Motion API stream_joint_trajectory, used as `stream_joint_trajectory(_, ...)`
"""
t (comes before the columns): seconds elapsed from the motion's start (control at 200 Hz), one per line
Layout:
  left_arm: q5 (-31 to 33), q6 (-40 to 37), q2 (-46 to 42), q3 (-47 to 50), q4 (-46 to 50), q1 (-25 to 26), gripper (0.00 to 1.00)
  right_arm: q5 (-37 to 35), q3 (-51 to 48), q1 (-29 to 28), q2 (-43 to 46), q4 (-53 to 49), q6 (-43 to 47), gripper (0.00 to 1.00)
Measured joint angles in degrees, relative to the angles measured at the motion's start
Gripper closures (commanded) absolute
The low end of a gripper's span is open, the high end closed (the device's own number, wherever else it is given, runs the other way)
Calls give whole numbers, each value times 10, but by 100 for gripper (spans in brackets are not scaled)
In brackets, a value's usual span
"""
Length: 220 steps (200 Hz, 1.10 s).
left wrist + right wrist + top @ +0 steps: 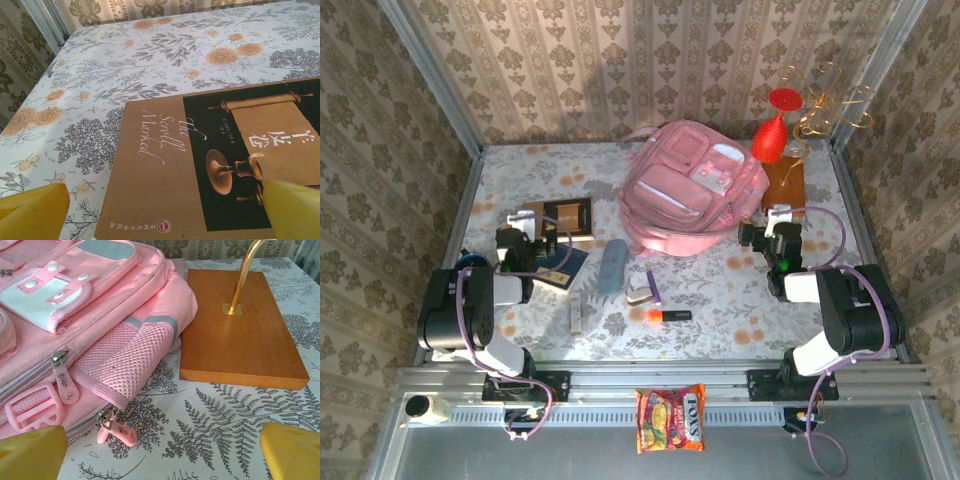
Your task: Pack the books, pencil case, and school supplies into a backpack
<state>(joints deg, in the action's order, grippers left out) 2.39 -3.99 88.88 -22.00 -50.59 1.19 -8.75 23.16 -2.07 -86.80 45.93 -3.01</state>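
The pink backpack [690,190] lies at the back centre, its zip pockets shut [90,315]. A brown and tan book [567,217] lies to its left, with a navy book [563,264] in front of that. My left gripper [527,228] hovers open over the brown book [200,165], yellow fingertips [30,205] wide apart and holding nothing. The grey-blue pencil case [612,265], purple pen [653,285], beige oblong piece [640,295], orange-and-black marker [668,316] and pale stick [576,315] lie mid-table. My right gripper [777,220] stands open and empty beside the backpack's right side, near a pink zip pull [116,432].
An orange-brown wooden slab [240,335] with a gold wire stem and a red ornament [772,135] stands right of the backpack. An orange snack packet [670,418] lies on the metal rail in front. Patterned walls enclose the table on three sides.
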Motion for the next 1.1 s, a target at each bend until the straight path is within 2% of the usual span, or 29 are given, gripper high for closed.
stream_joint_trajectory(0.115, 16, 7, -21, 2, 14, 0, 0, -17, 10, 0, 69, -71, -5, 0)
stream_joint_trajectory(0.215, 59, 30, -92, -3, 78, 0, 0, -62, 25, 0, 153, -126, -40, 0)
stream_joint_trajectory(0.345, 113, 113, -176, -58, 210, 0, 0, -110, 53, 1, 243, -213, -125, 0)
stream_joint_trajectory(0.45, 100, 209, -202, -96, 270, 5, 3, -105, 66, 2, 269, -271, -205, 2)
stream_joint_trajectory(0.545, 62, 294, -175, -129, 309, 38, 5, -84, 99, -8, 232, -336, -272, 5)
stream_joint_trajectory(0.655, 13, 363, -86, -206, 376, 118, 5, -49, 156, -27, 146, -396, -318, 7)
stream_joint_trajectory(0.765, -22, 393, 6, -296, 439, 197, 5, -21, 203, -38, 70, -438, -337, 9)
stream_joint_trajectory(0.865, -45, 405, 64, -357, 479, 251, 7, -3, 234, -39, 14, -461, -345, 16)
stream_joint_trajectory(0.975, -70, 411, 107, -397, 509, 285, 10, 7, 266, -39, -35, -479, -347, 17)
stream_joint_trajectory(1.1, -88, 417, 147, -435, 536, 297, 16, 9, 297, -38, -80, -485, -346, 19)
